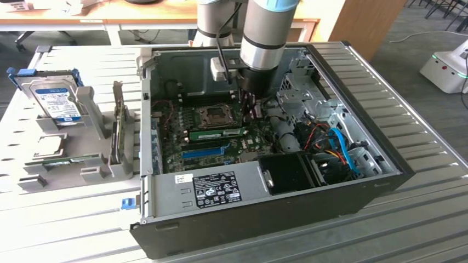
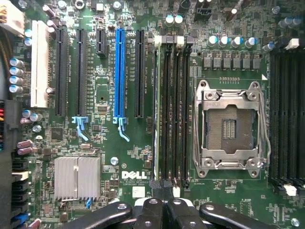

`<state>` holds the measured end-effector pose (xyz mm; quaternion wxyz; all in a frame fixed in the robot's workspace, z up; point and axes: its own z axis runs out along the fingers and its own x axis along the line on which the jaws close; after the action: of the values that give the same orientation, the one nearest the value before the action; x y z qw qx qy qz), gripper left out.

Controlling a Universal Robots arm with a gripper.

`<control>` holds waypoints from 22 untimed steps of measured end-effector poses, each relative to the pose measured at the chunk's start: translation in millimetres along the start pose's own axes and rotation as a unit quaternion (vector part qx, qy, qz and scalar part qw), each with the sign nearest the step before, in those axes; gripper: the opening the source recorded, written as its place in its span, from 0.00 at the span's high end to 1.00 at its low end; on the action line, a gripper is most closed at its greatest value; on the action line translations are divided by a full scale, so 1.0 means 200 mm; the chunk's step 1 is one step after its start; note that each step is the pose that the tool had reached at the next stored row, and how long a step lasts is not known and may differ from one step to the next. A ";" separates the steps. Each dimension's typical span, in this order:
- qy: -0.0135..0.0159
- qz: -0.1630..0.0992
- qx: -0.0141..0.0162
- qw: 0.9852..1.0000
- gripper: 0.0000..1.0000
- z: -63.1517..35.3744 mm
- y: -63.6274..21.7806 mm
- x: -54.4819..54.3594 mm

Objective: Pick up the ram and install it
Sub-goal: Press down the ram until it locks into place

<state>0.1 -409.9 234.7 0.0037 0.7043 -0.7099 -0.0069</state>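
While the arm reaches into the open computer case (image 1: 380, 181), its gripper (image 2: 163, 193) is closed above the motherboard (image 2: 105, 81). One ram (image 2: 156, 109) stands in its slot beside the processor socket (image 2: 231, 128).

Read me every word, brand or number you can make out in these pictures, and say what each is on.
"DELL": white print on the green motherboard, beside the ribbed silver heatsink.
Small white lines under "DELL": too small to read.
White sticker on the grey metal power supply box: unreadable.
Blue and white label on the silver hard drive: unreadable.
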 end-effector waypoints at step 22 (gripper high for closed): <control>0.000 0.000 0.000 1.000 0.89 -0.096 0.001 0.00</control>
<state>0.1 -409.9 253.9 0.0037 0.7043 -0.7098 -0.0069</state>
